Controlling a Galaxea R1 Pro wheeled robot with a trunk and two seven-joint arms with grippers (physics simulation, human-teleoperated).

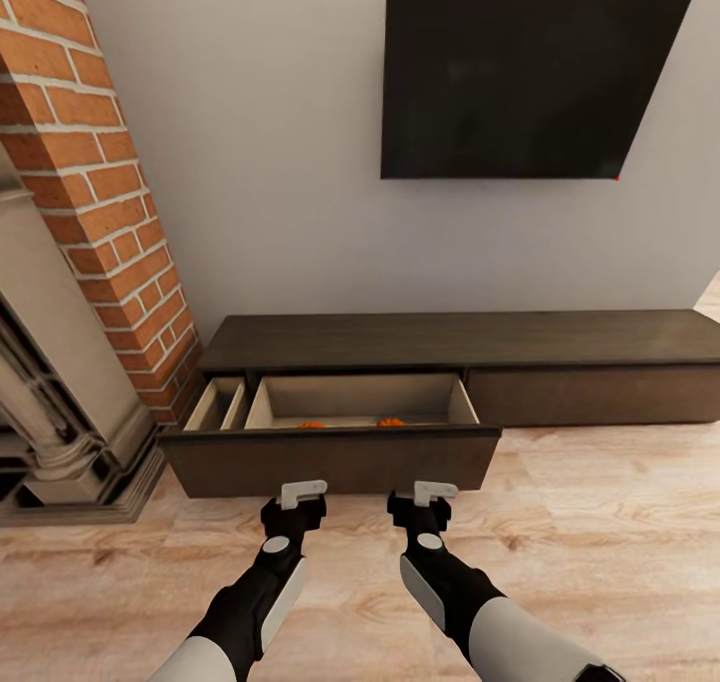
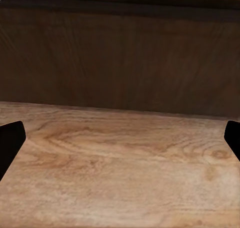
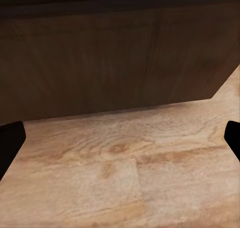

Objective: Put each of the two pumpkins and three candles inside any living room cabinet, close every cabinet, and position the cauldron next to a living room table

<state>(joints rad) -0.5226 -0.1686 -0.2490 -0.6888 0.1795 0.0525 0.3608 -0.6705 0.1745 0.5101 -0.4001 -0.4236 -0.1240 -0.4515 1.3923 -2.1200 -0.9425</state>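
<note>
Wood floor [image 1: 600, 522] separates both spread claws from the cabinet [image 1: 450, 340] drawer front [image 1: 330, 460].

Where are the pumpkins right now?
In the head view, the pumpkins sit inside the open drawer at the left end of the cabinet, just behind its front panel and ahead of both grippers; only their orange tops peek out.

Pumpkins [image 1: 350, 424] inside open cabinet [image 1: 440, 342] drawer

Two glossy black forearms with white shell panels and round grey wrist discs end in black grippers, the left gripper [image 1: 302, 493] and right gripper [image 1: 435, 492], with black fingers.
</note>
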